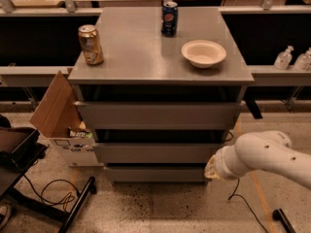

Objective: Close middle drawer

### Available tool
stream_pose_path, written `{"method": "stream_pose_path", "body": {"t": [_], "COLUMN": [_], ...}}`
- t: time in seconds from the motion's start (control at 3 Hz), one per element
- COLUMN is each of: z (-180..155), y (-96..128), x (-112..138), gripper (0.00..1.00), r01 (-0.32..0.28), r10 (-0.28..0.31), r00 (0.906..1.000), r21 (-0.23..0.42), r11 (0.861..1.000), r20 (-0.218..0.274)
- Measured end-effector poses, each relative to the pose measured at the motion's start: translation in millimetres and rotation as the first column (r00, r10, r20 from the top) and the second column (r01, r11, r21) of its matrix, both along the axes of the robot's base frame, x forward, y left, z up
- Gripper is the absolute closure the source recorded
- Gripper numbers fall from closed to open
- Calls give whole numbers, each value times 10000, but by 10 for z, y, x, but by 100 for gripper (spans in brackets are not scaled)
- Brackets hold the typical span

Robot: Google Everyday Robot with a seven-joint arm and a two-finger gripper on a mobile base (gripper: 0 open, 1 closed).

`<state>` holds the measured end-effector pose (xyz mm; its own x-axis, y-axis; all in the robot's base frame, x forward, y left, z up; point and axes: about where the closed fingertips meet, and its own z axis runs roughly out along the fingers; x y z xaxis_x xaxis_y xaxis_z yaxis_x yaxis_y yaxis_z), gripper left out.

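Seen front-on, middle drawer [155, 153] with long axis left to right; tool [212, 168] low beside its right end, state unclear.

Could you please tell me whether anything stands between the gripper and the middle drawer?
Nothing visible does. The gripper hangs low beside the cabinet, by the right end of the middle drawer, with no object between them.

Gripper [212, 168] low at the cabinet's [146, 42] near right corner, beside the middle drawer [155, 153]. Floor [155, 208] before the drawers lies open; cardboard box [56, 106] and cables [53, 193] crowd the left.
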<state>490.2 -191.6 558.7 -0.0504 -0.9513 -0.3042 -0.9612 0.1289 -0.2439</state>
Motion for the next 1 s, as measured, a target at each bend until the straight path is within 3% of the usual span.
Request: {"method": "stream_pose_path", "body": {"t": [0.33,0.67,1.0], "z": [595,1271,1623], "y": [-577,-964,-1157], "x": [131,344,396], "gripper": [100,100,100], "r01": [846,2011,2776], "r10": [-767,-1370,-1577], "r00": [9943,9587,9243], "r21": [-1113,-2533,-3288], "r11": [9902,9463,9027], "r20": [739,2492,3476]}}
